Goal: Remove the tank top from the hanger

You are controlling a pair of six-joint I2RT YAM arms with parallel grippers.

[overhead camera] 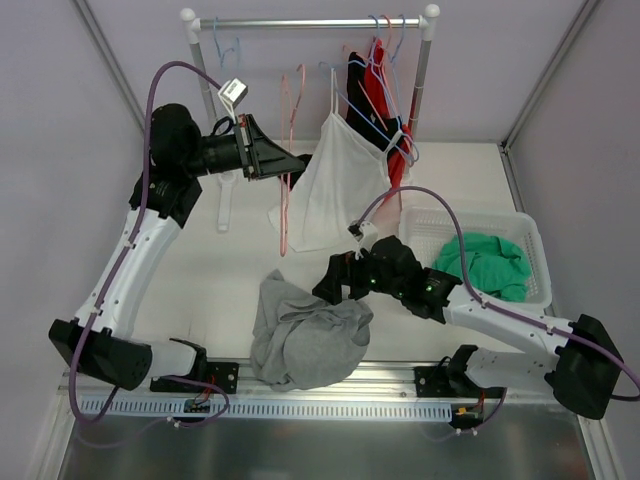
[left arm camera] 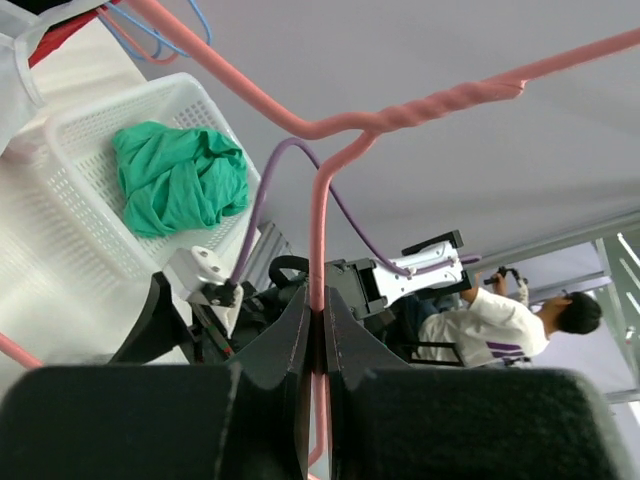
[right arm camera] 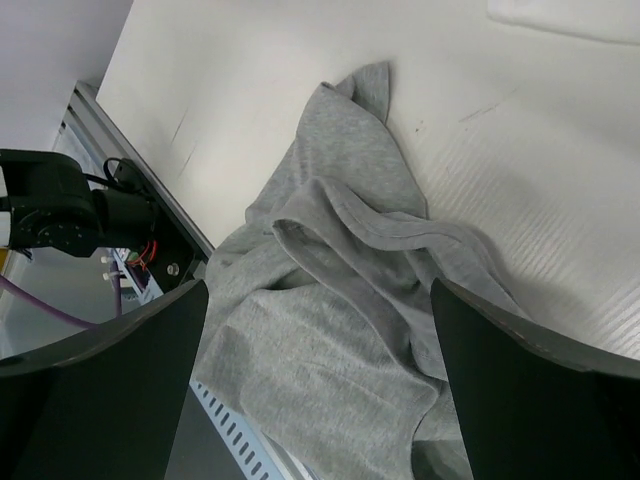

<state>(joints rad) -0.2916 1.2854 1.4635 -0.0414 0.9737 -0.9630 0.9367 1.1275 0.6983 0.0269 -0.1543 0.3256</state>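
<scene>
A grey tank top (overhead camera: 305,335) lies crumpled on the table near the front edge, off any hanger; it fills the right wrist view (right arm camera: 330,300). My right gripper (overhead camera: 335,285) hovers just above its far edge, open and empty (right arm camera: 318,390), a finger on each side of the cloth. My left gripper (overhead camera: 300,163) is raised in front of the rack and is shut on a bare pink hanger (overhead camera: 284,215), which dangles below it. In the left wrist view the jaws (left arm camera: 320,330) pinch the hanger's pink wire (left arm camera: 320,230) just below its twisted neck.
A clothes rack (overhead camera: 310,22) stands at the back with a white camisole (overhead camera: 340,185), red and black garments (overhead camera: 370,95) and spare hangers. A white basket (overhead camera: 530,225) with a green garment (overhead camera: 490,265) sits at the right, also in the left wrist view (left arm camera: 70,230).
</scene>
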